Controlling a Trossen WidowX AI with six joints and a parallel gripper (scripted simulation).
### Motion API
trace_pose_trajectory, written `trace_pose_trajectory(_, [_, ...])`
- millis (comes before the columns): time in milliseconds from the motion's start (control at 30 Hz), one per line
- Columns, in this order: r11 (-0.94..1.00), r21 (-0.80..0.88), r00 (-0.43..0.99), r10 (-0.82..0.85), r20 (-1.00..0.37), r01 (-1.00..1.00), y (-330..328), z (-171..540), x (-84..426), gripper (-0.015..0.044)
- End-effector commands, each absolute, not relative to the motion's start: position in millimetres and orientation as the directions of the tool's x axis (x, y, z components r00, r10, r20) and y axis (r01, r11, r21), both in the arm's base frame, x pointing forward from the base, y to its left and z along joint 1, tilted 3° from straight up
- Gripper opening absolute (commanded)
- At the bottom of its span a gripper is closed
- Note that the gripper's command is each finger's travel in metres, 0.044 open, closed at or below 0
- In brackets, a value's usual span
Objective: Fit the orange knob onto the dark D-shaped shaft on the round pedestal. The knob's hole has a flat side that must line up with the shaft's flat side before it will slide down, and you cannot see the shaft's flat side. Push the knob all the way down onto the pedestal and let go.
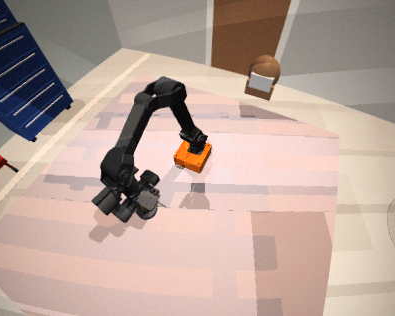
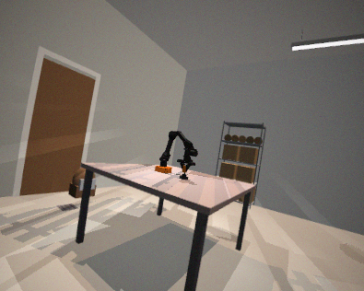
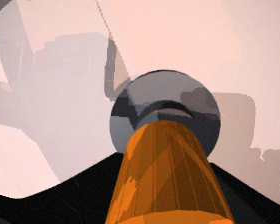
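The orange knob (image 3: 163, 175) (image 2: 184, 168) is upright between the dark fingers of my gripper (image 3: 163, 167) (image 2: 185, 167), which is shut on it. The grey round pedestal (image 3: 166, 86) (image 2: 183, 177) is below and beyond the knob in the wrist view. The knob's lower end overlaps the pedestal's middle, beside a dark curved band. The shaft is hidden behind the knob, and so are its flat side and the hole's. A gap under the knob cannot be judged for certain. In the top view the arm's wrist parts cover the knob.
The arm's orange base (image 1: 192, 159) (image 2: 163, 169) stands on the pink table (image 1: 287, 172) (image 2: 126, 175), behind the pedestal in the exterior view. Patchy shadows cross the table top. Blue cabinets (image 1: 24, 80), a brown door and a shelf rack stand away from the table.
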State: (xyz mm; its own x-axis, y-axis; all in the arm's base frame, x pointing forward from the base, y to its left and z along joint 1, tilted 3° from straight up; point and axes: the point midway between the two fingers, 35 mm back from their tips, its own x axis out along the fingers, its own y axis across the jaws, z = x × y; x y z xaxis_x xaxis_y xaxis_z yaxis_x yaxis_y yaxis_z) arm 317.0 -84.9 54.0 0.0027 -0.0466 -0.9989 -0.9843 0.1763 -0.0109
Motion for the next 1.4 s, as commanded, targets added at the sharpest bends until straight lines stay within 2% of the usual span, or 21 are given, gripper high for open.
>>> trace_pose_trajectory(0, [0.15, -0.018, 0.01, -0.051, -0.999, -0.989, -85.9, 56.3, 320.6, 0.0])
trace_pose_trajectory(1067, [0.15, -0.018, 0.01, -0.051, -0.999, -0.989, -85.8, 57.4, 319.0, 0.0])
trace_pose_trajectory(1367, [-0.059, -0.007, 0.01, -0.051, -0.999, -0.998, -85.8, 56.6, 318.3, 0.0])
